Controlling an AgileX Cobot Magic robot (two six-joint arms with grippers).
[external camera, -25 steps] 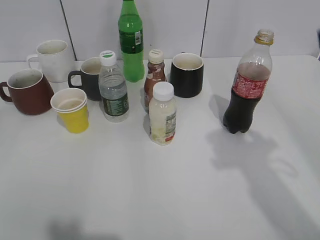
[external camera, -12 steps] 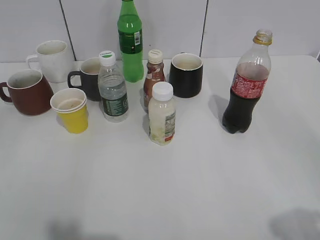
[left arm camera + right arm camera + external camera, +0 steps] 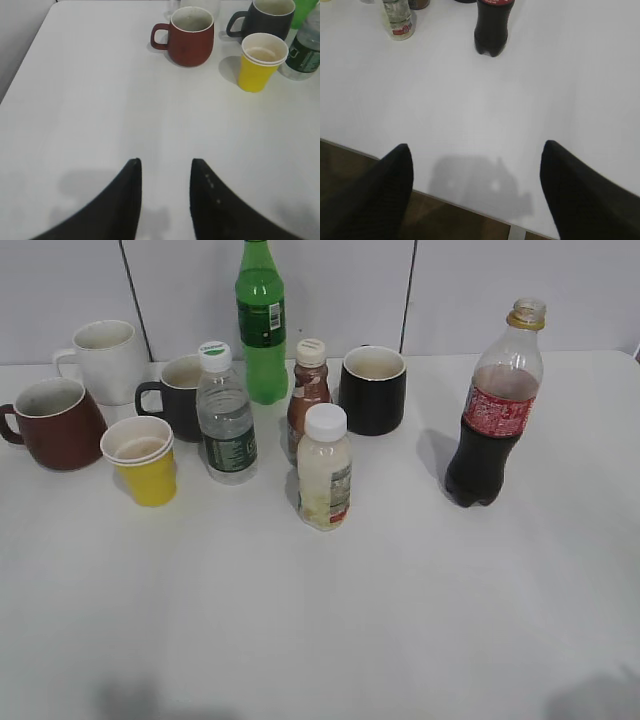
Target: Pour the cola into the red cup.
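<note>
Exterior view, cola (image 3: 495,405) upright, red cup (image 3: 55,424) apart

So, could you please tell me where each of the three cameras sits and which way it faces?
Exterior view: in front of the table, raised, slanting down at the drinks toward the wall; no robot part shows.
Left wrist view: on the left arm, looking past the left gripper, slightly open, toward the red cup and yellow cup.
Right wrist view: on the right arm, near the table edge, looking past the wide-open right gripper toward the cola.
Shared: exterior and right wrist views both show the cola.
</note>
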